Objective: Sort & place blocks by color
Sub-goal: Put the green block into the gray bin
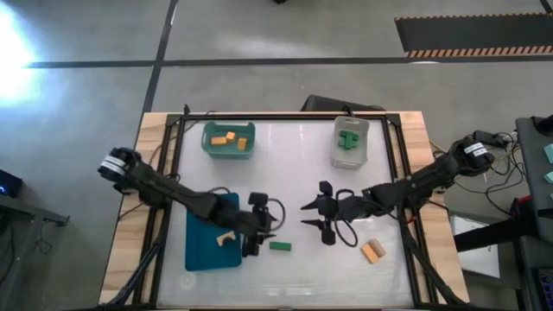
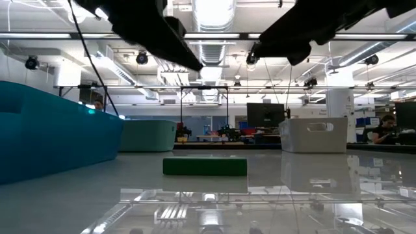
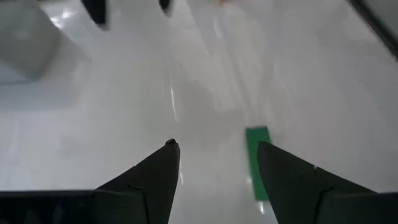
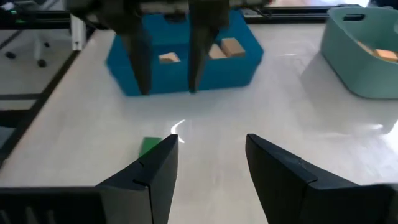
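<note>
Hovering beside blue bin (image 1: 204, 246), left gripper (image 1: 259, 238) open, empty, green block (image 1: 280, 246) just ahead; right gripper (image 1: 318, 218) open, empty, mid-table; orange block (image 1: 372, 251) nearby.

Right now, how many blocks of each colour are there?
Orange blocks: 4, three in the teal bin, one loose
Green blocks: 3, about two piled in the clear bin, one loose
Tan blocks: at least 3, one loose, the rest in the blue tray
Total: at least 10
</note>
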